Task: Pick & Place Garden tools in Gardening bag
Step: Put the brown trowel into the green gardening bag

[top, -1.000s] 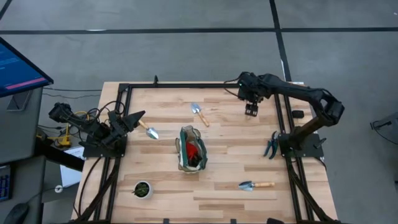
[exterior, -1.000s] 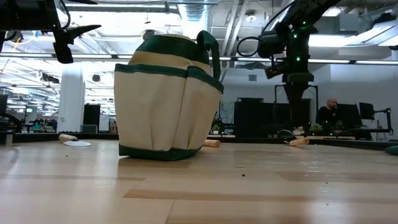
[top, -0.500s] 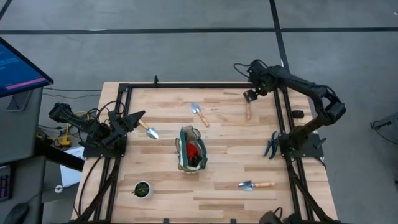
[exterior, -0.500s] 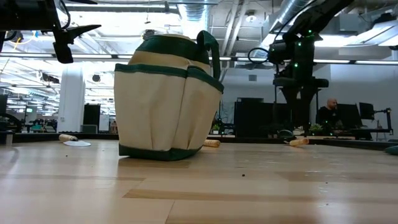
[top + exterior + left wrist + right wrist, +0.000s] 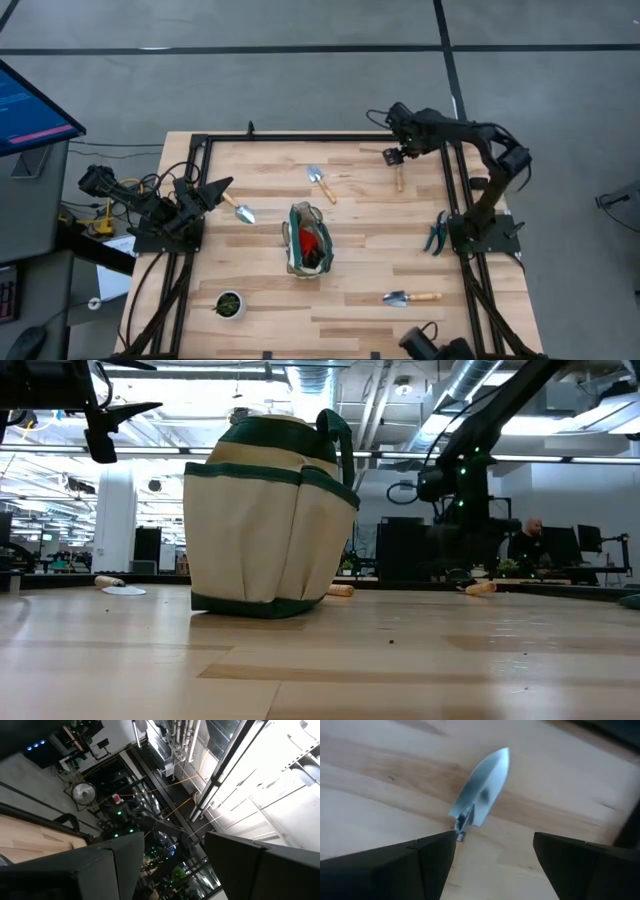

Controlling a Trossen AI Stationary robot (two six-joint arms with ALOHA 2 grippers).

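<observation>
Now, high view: gardening bag [image 5: 309, 240] mid-table, red-and-black item [image 5: 314, 242] inside. Trowels lie loose on table [image 5: 360, 290]. Right gripper [image 5: 393, 156] spread wide near far right corner, above trowel [image 5: 398, 177]. Left gripper [image 5: 217, 187] parted at left edge. Low view: bag upright. Right wrist view: trowel blade between empty fingers [image 5: 435, 855].
</observation>
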